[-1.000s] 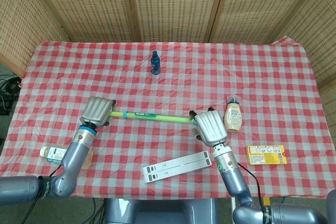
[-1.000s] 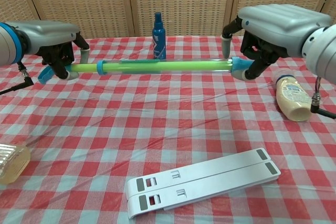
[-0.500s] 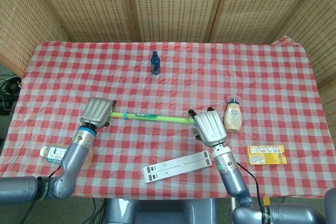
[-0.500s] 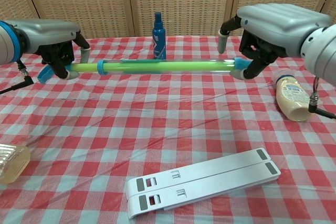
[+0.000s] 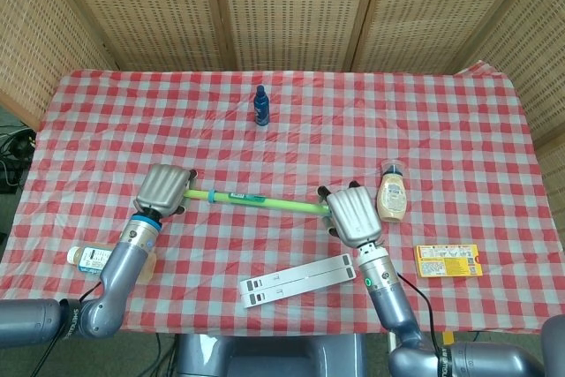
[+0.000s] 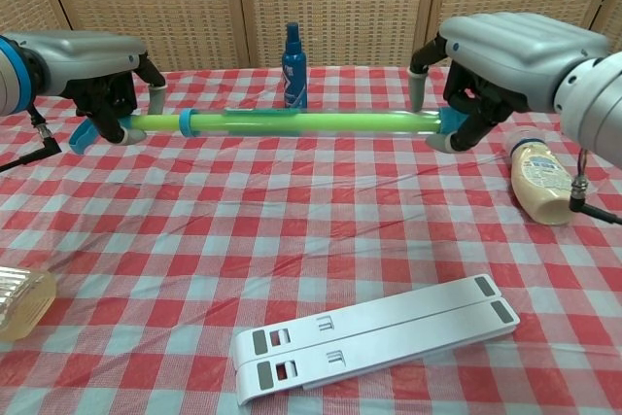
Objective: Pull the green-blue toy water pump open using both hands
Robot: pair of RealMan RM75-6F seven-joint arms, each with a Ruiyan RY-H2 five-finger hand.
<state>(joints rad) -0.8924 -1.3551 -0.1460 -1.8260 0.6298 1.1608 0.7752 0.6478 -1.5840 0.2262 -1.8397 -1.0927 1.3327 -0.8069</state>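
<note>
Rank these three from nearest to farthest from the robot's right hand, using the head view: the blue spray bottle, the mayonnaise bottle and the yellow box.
Measured from the right hand:
1. Mayonnaise bottle: lying just beside the hand, on its outer side.
2. Yellow box: further out, toward the table's near right edge.
3. Blue spray bottle: standing far back, near the table's middle.
</note>
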